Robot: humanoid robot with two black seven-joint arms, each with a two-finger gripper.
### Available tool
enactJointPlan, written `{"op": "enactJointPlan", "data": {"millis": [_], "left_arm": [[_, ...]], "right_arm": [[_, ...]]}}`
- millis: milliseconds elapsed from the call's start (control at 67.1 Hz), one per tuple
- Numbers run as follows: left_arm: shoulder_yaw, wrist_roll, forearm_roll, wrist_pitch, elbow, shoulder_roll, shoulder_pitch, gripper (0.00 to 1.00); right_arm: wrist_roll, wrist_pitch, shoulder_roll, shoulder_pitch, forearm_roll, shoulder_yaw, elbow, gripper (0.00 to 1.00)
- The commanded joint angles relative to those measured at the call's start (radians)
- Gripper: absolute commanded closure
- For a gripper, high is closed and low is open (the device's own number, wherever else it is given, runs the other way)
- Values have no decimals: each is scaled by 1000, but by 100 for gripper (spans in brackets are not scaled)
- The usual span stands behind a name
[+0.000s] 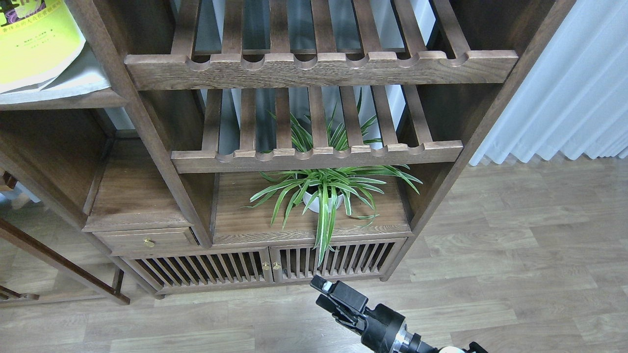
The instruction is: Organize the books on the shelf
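Yellow-green book (pixel 34 41): top left corner, lying on a pale sheet on the shelf (pixel 73 102); black title only partly in frame; cut off by the picture's edge.
Shelf: dark brown flat board with a straight front edge, in the left bay of the wooden cabinet (pixel 142 127).
Slatted racks: upper rack (pixel 319 68) and lower rack (pixel 314 158) in the middle bay, both with scalloped front rails.
Plant (pixel 326 191): long striped green leaves in a white pot, on the board under the lower rack; leaves hang over the front edge.
Cabinet base: small drawer with brass knob (pixel 149 241) at left, slatted doors (pixel 265 267) below.
Right tool (pixel 326 294): at the bottom, over the wooden floor (pixel 515 264), just in front of the slatted doors; dark, seen from the side; cannot tell how far open; nothing seen in it; well apart from the book.
Curtain (pixel 564 88): white, at right.
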Motion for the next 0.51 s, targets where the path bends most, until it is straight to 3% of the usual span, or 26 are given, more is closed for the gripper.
{"op": "enactJointPlan", "data": {"millis": [0, 119, 268, 492], "left_arm": [[-128, 6, -55, 0, 34, -189, 113, 1], [-344, 14, -48, 0, 94, -399, 265, 1], [-452, 28, 17, 0, 186, -580, 375, 1], [-452, 28, 33, 0, 209, -616, 417, 1]], "right_arm": [[0, 0, 0, 18, 0, 2, -1, 1], [0, 0, 0, 22, 0, 3, 0, 1], [0, 0, 0, 27, 2, 3, 2, 0], [0, 0, 0, 44, 2, 3, -3, 0]]}}
